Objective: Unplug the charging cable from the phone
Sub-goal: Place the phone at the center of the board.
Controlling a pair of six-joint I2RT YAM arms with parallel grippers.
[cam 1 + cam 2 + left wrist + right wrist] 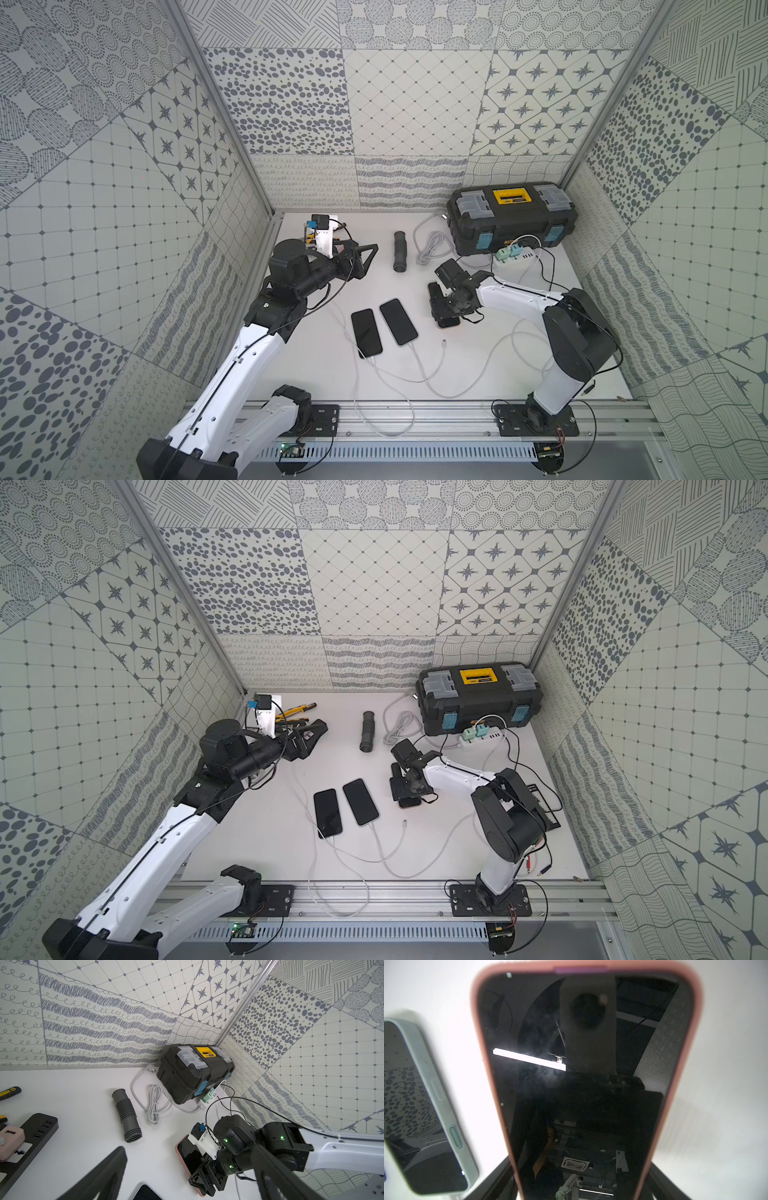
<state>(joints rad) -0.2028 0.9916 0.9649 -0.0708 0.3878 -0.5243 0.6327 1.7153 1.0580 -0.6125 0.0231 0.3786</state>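
A pink-cased phone (581, 1084) lies flat on the white table, screen up. My right gripper (444, 309) straddles it, with a finger against each long side, shut on it. Its plug end sticks out in front of the gripper. Two more dark phones (366, 332) (398, 322) lie side by side to its left, each with a white charging cable (415, 365) in its near end. A loose cable connector (444, 341) lies on the table, apart from every phone. My left gripper (368, 262) hovers open and empty at the back left, its fingers (99, 1176) spread wide.
A black toolbox (511, 216) stands in the back right corner, with a white power strip (519, 253) and green chargers in front of it. A grey ribbed hose (401, 251) and a coiled grey cord (432, 245) lie mid-back. A black power strip (31, 1136) and screwdrivers (299, 708) sit back left.
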